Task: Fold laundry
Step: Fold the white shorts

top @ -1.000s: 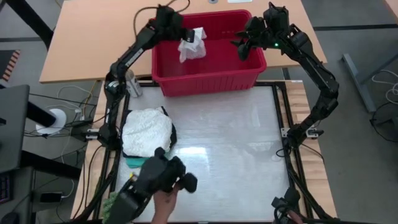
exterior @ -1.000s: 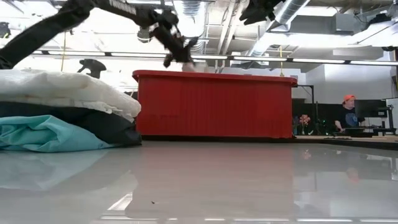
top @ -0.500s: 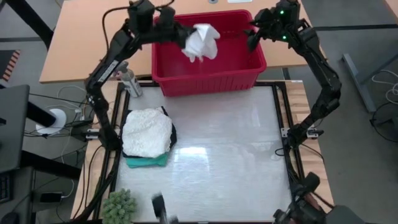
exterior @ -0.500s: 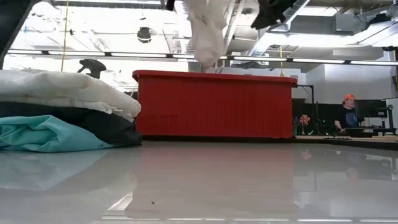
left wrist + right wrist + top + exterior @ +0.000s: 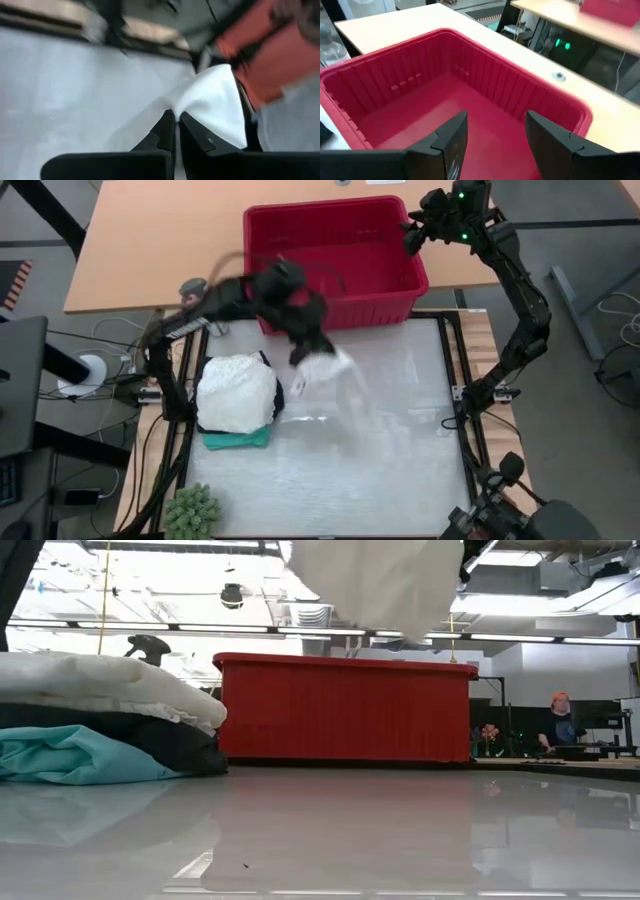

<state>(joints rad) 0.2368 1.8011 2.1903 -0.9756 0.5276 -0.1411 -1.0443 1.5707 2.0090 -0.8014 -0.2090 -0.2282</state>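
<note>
My left gripper (image 5: 306, 348) hangs over the table's far half, just in front of the red basket (image 5: 385, 300), shut on a white garment (image 5: 325, 370). In the low view the garment (image 5: 370, 585) hangs high above the tabletop. At the table's left lies a stack of laundry: a white piece (image 5: 237, 392) on top, a black one (image 5: 160, 740) under it, a teal one (image 5: 238, 438) at the bottom. My right gripper (image 5: 495, 135) stands open above the basket's far right corner, holding nothing. My left gripper pinches a bunched part of the white garment (image 5: 192, 107) between its two shut fingers (image 5: 165, 127). The fingers slant downward, coming from the table's far left. The cloth spreads out slack below them, lifted clear of the table; how many layers are caught I cannot tell.
The basket's inside (image 5: 445, 100) shows bare red floor. A small green fuzzy plant (image 5: 192, 508) stands at the table's near left corner. A wooden table (image 5: 150, 240) lies beyond the basket. The white tabletop (image 5: 380, 440) spreads right of the stack.
My left gripper has swung from above the basket toward the near edge, out over the table, still shut, carrying the white garment up out of the basket. The garment now hangs spread above the tabletop. My right gripper has drifted toward the basket's far right corner.
</note>
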